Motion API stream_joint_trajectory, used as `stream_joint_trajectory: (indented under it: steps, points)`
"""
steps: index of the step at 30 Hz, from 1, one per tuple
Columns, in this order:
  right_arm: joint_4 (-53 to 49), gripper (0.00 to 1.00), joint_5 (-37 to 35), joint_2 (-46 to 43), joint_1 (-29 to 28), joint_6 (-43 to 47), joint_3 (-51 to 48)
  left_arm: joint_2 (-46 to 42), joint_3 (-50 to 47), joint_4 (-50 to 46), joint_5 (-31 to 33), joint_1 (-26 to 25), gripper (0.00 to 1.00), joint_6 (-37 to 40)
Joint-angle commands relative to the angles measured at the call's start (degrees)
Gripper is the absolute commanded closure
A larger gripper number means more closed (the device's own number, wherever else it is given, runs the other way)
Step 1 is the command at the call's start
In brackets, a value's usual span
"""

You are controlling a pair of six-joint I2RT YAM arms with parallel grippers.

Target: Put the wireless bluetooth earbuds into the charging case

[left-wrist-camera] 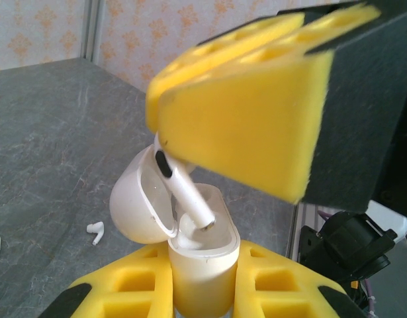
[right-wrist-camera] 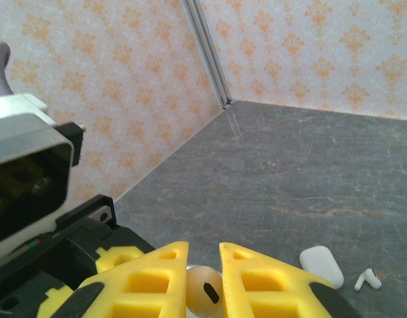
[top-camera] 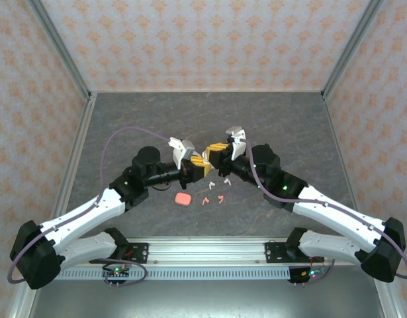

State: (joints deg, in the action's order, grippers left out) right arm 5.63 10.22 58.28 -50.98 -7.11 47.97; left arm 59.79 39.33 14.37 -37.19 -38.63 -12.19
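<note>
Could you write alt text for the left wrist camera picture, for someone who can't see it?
A white earbud, pinched by the right gripper between yellow foam pads, points stem-first into an open white charging case clamped by the left gripper below. A loose earbud lies on the grey table behind.

This looks like a lab's robot test booth. Patterned wall panels [top-camera: 190, 40] in metal frame posts [top-camera: 61, 46] box in a grey tabletop [top-camera: 157, 112]. A rail [top-camera: 203, 248] at its near edge carries two robot arms [top-camera: 77, 218].
</note>
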Motion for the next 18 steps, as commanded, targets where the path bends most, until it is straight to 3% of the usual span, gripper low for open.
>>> stream_joint_trajectory:
  steps: [1,18]
  points:
    - [1.3,0.84,-0.8,-1.2,-0.3,1.1,-1.1,-0.9,2.0,1.7,0.0,-0.4,1.00,-0.3]
    - [0.4,0.84,5.0,-1.3,-0.3,-1.4,-1.8,-2.1,1.0,1.7,0.9,-0.5,1.00,-0.4]
